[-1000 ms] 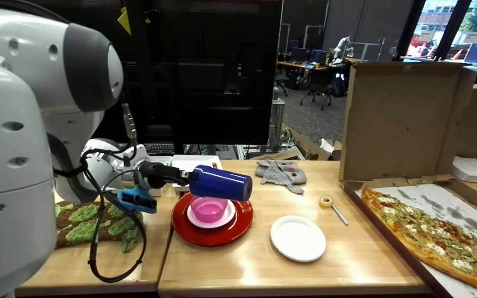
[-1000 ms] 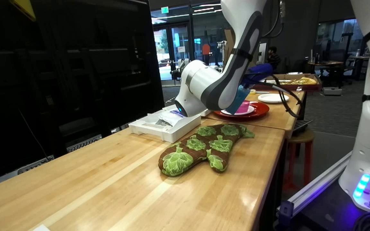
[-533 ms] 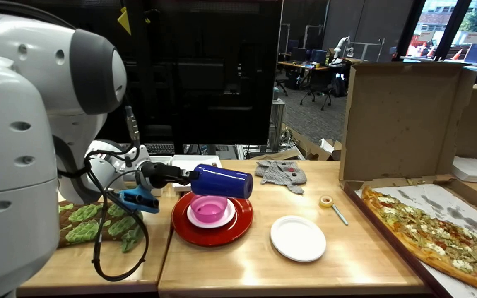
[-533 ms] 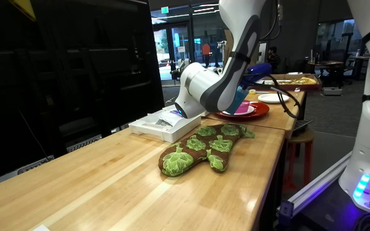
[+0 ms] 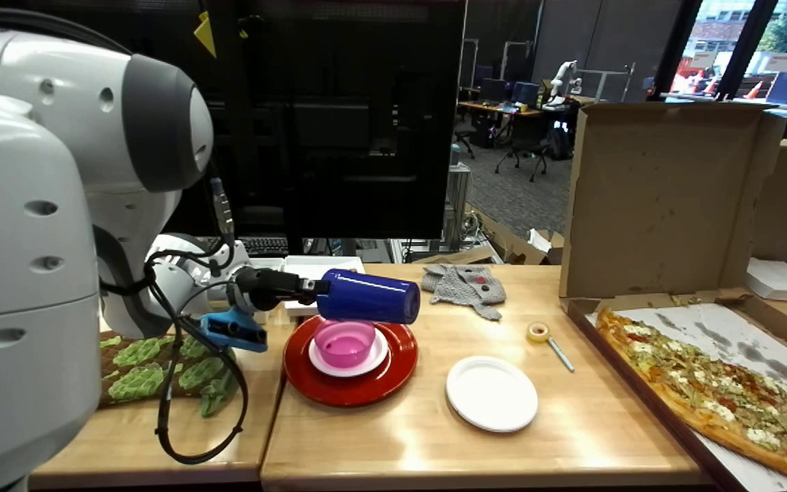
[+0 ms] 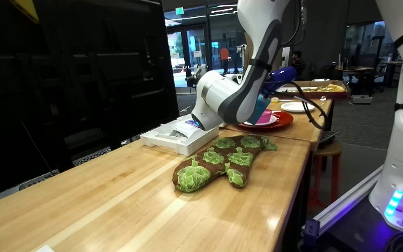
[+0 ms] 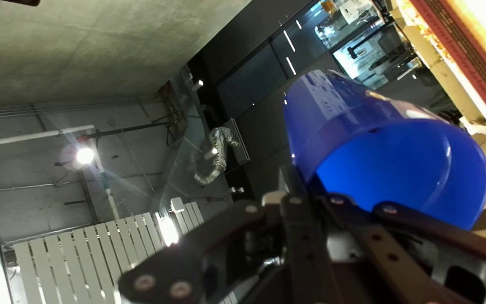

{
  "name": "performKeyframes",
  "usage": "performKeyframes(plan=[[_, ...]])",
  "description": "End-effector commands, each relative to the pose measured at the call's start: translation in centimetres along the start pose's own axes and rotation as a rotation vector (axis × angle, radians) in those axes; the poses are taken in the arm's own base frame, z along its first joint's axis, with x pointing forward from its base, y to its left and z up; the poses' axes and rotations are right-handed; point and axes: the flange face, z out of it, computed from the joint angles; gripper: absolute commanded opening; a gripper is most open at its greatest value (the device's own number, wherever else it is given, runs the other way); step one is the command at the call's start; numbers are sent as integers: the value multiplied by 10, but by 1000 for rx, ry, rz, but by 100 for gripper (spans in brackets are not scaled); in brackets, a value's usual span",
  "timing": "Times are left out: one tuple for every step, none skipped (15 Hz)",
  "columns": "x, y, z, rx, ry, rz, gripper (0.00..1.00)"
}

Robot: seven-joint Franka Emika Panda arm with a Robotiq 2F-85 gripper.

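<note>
One blue cup (image 5: 369,296) is held in the air by the gripper (image 5: 317,290), tipped nearly onto its side, its closed base pointing away from the gripper. The wrist view gives the detail of the hold: the fingers (image 7: 294,190) are closed together on the cup's wall at the rim, with only that thin wall between them. That view alone looks into the cup's bright inside; it also takes in a glaring ceiling lamp (image 7: 85,155) and a foil-wrapped duct (image 7: 222,156).

In an exterior view the cup overlaps the far edge of a red plate (image 5: 349,394), on which sits a small white plate (image 5: 347,373) bearing a pink bowl (image 5: 344,344). Farther along the table (image 5: 571,424) lie another white plate (image 5: 492,394), a roll of tape (image 5: 537,333) with a pen (image 5: 561,355) just beside it, a grey knitted piece (image 5: 467,287) and an open pizza box (image 5: 667,198) with pizza (image 5: 708,393) in it.

In an exterior view the arm (image 6: 219,94) hides the fingers and part of the cup, yet the oven mitt (image 6: 219,161) shows whole there, as do the plastic bag (image 6: 186,128) in a white tray (image 6: 199,141) and the lit strip (image 6: 394,203) on the robot's base (image 6: 390,175). A stool (image 6: 329,148) stands near the table's edge in that view, and a person (image 6: 298,63) is visible in the background.
</note>
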Motion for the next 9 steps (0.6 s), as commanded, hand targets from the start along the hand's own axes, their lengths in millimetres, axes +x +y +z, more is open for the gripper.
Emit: performKeyframes(plan=[[3, -3, 0, -39, 27, 12, 1], [2, -5, 0, -42, 28, 12, 1], [2, -5, 0, -47, 31, 14, 1], [2, -6, 0, -54, 34, 20, 1], [1, -6, 0, -59, 36, 21, 1], [1, -8, -1, -65, 39, 23, 1], [0, -9, -2, -69, 42, 23, 1], [0, -9, -2, -74, 45, 25, 1], [0, -10, -2, -78, 47, 27, 1]])
